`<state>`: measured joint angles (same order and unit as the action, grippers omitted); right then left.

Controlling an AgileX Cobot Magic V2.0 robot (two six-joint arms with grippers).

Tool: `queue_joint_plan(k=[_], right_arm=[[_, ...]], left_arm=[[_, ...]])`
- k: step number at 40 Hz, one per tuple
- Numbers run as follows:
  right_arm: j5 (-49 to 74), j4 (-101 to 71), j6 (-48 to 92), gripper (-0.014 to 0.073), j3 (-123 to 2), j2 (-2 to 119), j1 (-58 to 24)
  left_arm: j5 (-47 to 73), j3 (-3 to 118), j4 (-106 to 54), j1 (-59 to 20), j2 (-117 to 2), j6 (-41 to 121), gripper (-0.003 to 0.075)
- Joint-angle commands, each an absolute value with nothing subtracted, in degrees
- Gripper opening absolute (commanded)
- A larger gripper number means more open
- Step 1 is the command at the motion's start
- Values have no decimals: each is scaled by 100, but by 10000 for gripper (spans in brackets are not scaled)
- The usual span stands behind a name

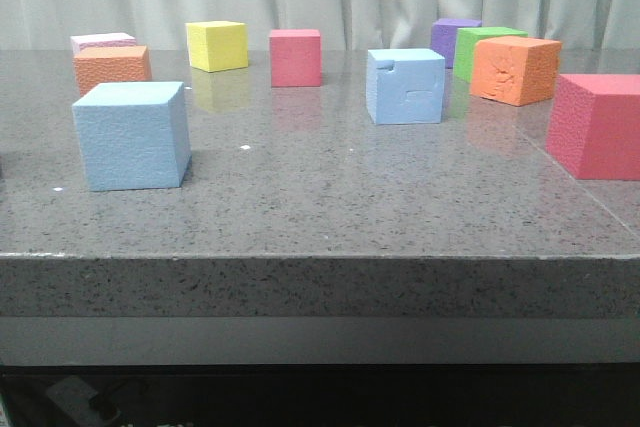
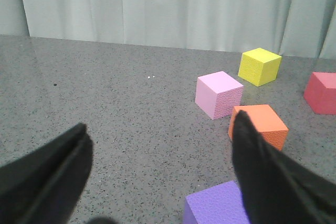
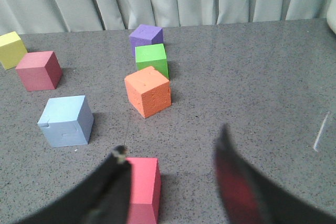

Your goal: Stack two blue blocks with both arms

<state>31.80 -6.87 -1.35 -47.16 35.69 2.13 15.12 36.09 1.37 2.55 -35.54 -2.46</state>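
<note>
The plain blue block point(image 1: 132, 135) rests at the front left of the table. The notched blue block point(image 1: 405, 86) stands mid-table to the right, and it also shows in the right wrist view point(image 3: 65, 120), well away from my fingers. My left gripper point(image 2: 160, 121) is open over bare table. A cube that looks violet here point(image 2: 218, 205) lies by one finger, nearer than the orange cube, where the plain block stands. My right gripper point(image 3: 172, 142) is open and holds nothing. Neither arm shows in the front view.
Pink point(image 1: 98, 42), orange point(image 1: 112, 67), yellow point(image 1: 216, 45) and red point(image 1: 295, 57) cubes line the back left. Purple point(image 1: 455, 37), green point(image 1: 485, 47) and orange point(image 1: 515, 69) cubes sit back right. A large red cube point(image 1: 597, 125) lies beside my right gripper's finger point(image 3: 118, 182).
</note>
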Motion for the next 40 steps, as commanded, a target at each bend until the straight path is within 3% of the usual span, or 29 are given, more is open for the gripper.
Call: queue_joint_plan(k=[1, 4, 22, 40], right_arm=[[2764, -702, -87, 619, -4912, 3604, 242], [2771, -702, -87, 664, -4912, 3604, 242], [2629, -708, -87, 661, -4983, 3892, 242], [3679, -1156, -87, 661, -6972, 6331, -213]], left_arm=[[1037, 3813, 133, 254, -3588, -278, 692], [1037, 3813, 133, 254, -3588, -278, 691], [1029, 3813, 133, 254, -3588, -278, 691], [1029, 3813, 133, 254, -3588, -278, 691]])
